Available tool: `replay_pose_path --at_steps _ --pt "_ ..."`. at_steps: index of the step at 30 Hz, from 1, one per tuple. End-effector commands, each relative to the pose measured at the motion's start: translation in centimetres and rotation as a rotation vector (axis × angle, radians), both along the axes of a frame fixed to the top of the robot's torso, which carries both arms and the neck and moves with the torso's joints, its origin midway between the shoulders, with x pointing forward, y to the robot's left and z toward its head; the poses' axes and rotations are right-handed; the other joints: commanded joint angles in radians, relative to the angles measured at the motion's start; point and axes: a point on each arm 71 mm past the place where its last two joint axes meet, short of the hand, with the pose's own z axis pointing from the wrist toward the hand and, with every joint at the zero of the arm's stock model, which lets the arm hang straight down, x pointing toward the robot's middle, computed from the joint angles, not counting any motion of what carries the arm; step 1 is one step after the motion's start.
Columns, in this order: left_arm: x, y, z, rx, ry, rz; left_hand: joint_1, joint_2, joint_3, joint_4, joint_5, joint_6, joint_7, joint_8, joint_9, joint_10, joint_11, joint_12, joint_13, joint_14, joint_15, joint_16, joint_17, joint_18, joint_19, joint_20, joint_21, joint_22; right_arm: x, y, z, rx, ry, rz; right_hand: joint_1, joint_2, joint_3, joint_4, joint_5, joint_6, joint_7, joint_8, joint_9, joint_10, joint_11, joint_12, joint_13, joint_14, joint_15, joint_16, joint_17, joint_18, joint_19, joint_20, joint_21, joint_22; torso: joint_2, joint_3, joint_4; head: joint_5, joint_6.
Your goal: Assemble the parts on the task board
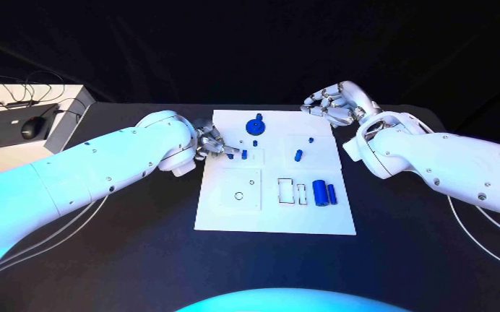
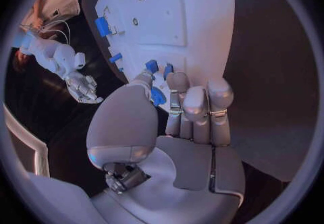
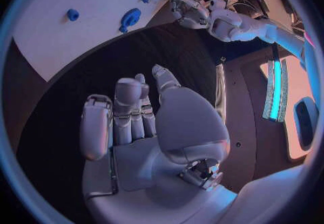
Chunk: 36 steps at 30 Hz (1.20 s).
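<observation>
The task board [image 1: 273, 211] is lying in the middle of the surface [image 1: 125, 254]. On its far part a round part [image 1: 255, 126] is standing, with a small peg [image 1: 298, 156] to its right and nearer. Two cylinders [image 1: 325, 193] are lying side by side near the board's right edge. The left hand [image 1: 214, 143] is reaching over the board's left edge, holding nothing. The right hand [image 1: 335, 105] is hovering beyond the board's far right corner.
</observation>
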Motion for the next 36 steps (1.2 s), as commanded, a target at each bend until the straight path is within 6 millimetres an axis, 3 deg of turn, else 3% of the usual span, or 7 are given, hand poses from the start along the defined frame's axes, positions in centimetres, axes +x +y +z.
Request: replay_pose_path --at_steps 1,19,36 --pt "0.04 -0.2 0.04 -0.019 -0.002 -0.007 0.01 0.001 0.005 -0.003 0.001 -0.006 0.003 -0.001 -0.002 -0.006 0.004 0.003 -0.001 0.001 0.004 -0.006 0.0 0.018 -0.001 0.006 -0.005 -0.001 -0.04 0.11 -0.01 -0.008 -0.001 0.013 -0.006 0.004 -0.004 0.001 0.006 0.005 0.002 -0.004 -0.002 -0.002 -0.006 -0.003 0.001 0.006 -0.002 -0.006 0.001 -0.018 0.091 -0.005 0.004 0.19 0.0 0.0004 0.0001 0.0 0.0" --pt "0.09 -0.51 -0.02 -0.033 0.004 -0.01 0.014 0.009 0.008 -0.003 0.001 -0.007 0.003 0.001 -0.002 -0.007 0.004 0.005 -0.002 0.0 0.005 -0.005 -0.001 0.018 -0.002 0.007 -0.005 0.0 -0.05 0.2 -0.01 -0.01 -0.003 0.016 -0.006 0.005 -0.003 0.0 0.006 0.006 0.002 -0.004 -0.002 -0.002 -0.006 -0.003 0.001 0.007 -0.002 -0.006 0.001 -0.018 0.091 -0.005 0.004 0.19 0.0 0.0012 0.0 -0.001 0.0" --pt "0.15 -0.19 0.58 -0.051 -0.018 -0.003 0.013 0.006 0.006 -0.002 0.001 -0.008 0.003 0.002 -0.003 -0.008 0.004 0.006 -0.004 0.0 0.004 -0.006 -0.002 0.02 -0.003 0.007 -0.009 -0.002 -0.06 0.17 -0.01 -0.013 -0.007 0.016 -0.006 0.005 -0.003 0.0 0.006 0.006 0.002 -0.004 -0.002 -0.002 -0.006 -0.003 0.001 0.007 -0.002 -0.006 0.001 -0.018 0.091 -0.005 0.004 0.19 0.001 -0.0008 -0.0003 -0.002 0.003"
